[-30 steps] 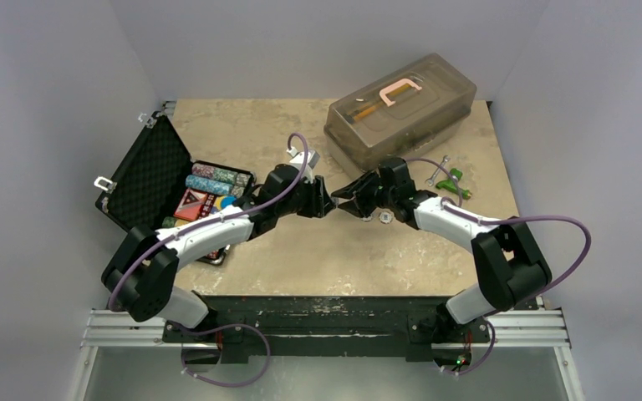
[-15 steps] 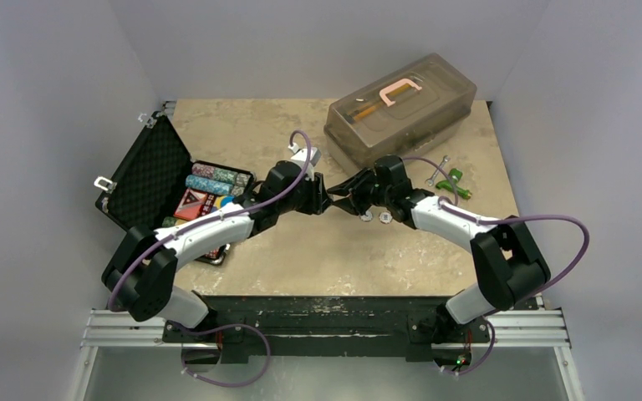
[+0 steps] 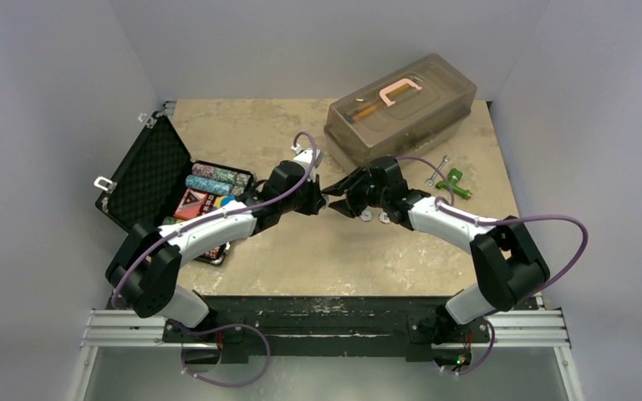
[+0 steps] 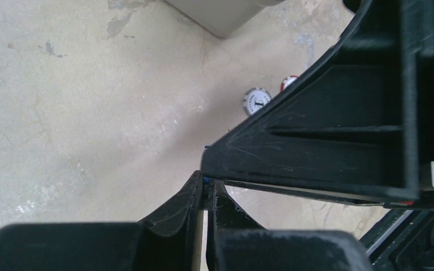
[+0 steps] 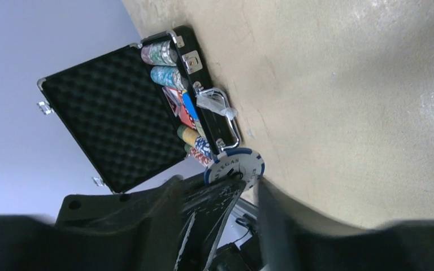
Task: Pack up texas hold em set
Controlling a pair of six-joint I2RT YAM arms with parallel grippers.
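Blue-and-white and lettered "VEGAS", the chip [image 5: 234,167] hangs above the middle of the table [image 3: 251,134], where the left gripper [image 3: 321,203] and the right gripper [image 3: 337,202] meet tip to tip. In the left wrist view the left gripper's fingers [image 4: 186,200] stand almost together, with a sliver of the chip's blue rim pinched between them. One finger of the right gripper touches the same spot. The right gripper does not clamp the chip but stands loose around it. The right wrist view shows the chip face-on at the fingertips.

Well apart to the left, the black briefcase [image 3: 146,171] lies open at the table's left edge, its foam-lined lid tilted up toward the left wall. Its base holds rows of chips [image 3: 217,177] and a red card box [image 3: 191,203].

Two loose discs [image 3: 374,217] lie flat on the table just beside the right gripper. In the left wrist view one is white-faced and the other is red-edged and half hidden behind the gripper.

At the far side of the table sits a translucent grey tub [image 3: 435,113] with a pink handle [image 3: 399,90] showing at its top. Near its right end lie a wrench [image 3: 436,170] and a green-handled tool [image 3: 450,182].
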